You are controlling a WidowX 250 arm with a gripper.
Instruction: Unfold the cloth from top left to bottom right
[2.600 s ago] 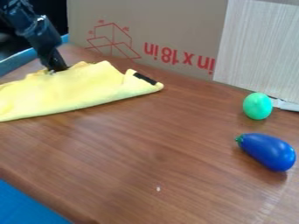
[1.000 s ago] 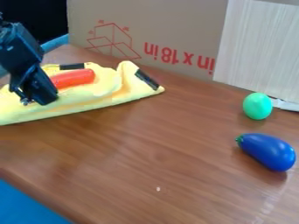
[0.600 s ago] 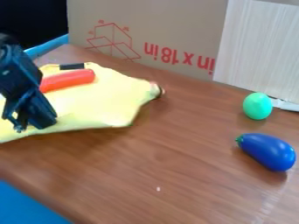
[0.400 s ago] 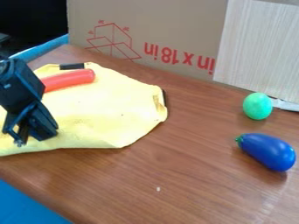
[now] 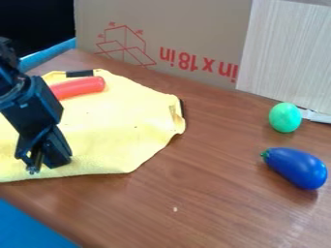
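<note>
on the left of the camera view, gripper (image 5: 44, 165): hanging down at a slant over the near part of the cloth, close to the lower edge; whether open, closed or gripping, cannot tell.
cloth (image 5: 116, 128): yellow, on the table (image 5: 213, 193), spread out broadly from the left edge of the view toward the middle; mostly flat, with a small crumpled fold at the right end.
dark patches: one on the far edge of the cloth (image 5: 79, 73), another along the right end (image 5: 182, 107).
red rounded thing (image 5: 81, 87): lying on top of the cloth, near the far edge, just behind the gripper; partly hidden at the left end.
green egg-shaped thing (image 5: 285, 117): on the table at the right, well apart from the cloth.
blue eggplant (image 5: 296, 167): lying nearer than the green one, green tip toward the upper left.
cardboard (image 5: 174, 29): upright behind the table, marked in red.
pale panel (image 5: 291, 48): upright, to the right of the cardboard.
</note>
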